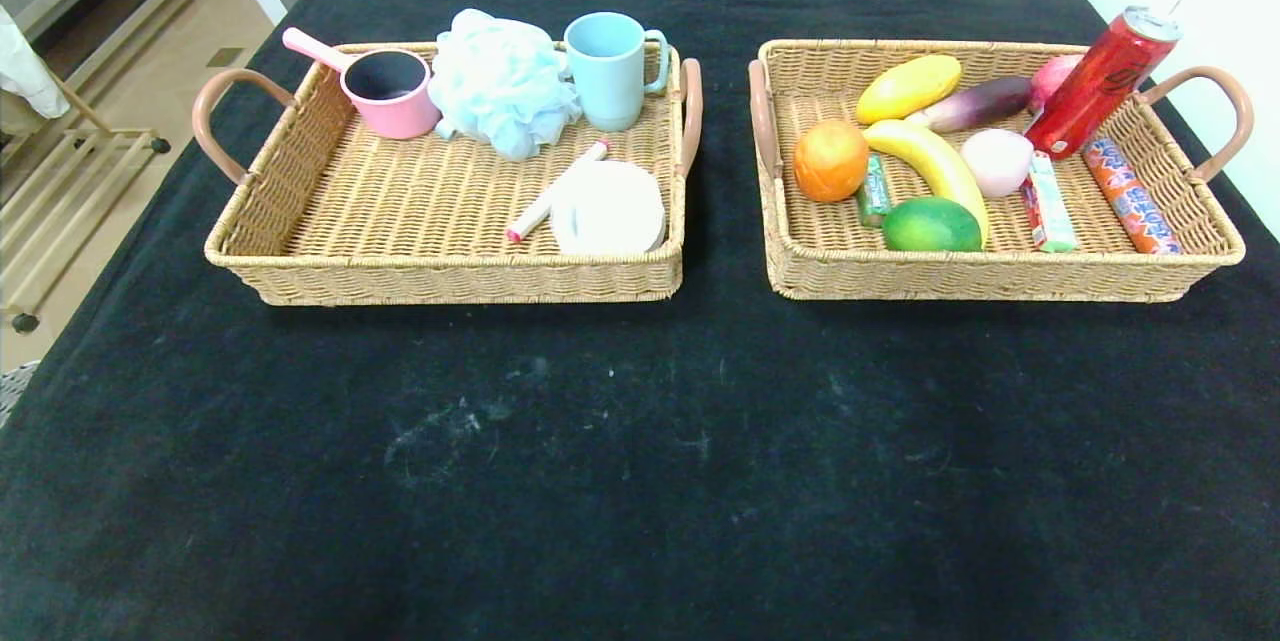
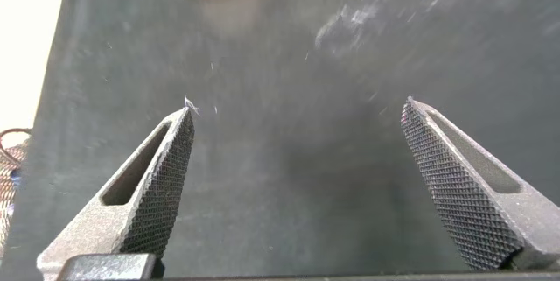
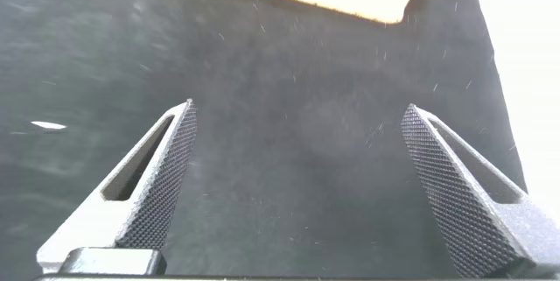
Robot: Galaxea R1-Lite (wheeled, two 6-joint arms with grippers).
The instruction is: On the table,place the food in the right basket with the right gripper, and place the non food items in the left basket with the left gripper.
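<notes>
Sorting looks done: orange (image 1: pixel 830 159), gum pack (image 1: pixel 874 189) in right basket (image 1: pixel 1000 273); marker (image 1: pixel 553 192), disc (image 1: pixel 608 209) in left basket (image 1: pixel 450 279). Left gripper (image 2: pixel 297 119) and right gripper (image 3: pixel 297 115) spread wide, empty (over bare table (image 1: pixel 640 461)). Risk: a stray reach snagging the near wicker wall.

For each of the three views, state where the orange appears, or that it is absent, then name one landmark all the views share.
Head view: the orange lies in the right basket, at its left end.
Left wrist view: not in it.
Right wrist view: not in it.
Shared landmark: the black tablecloth.
</notes>
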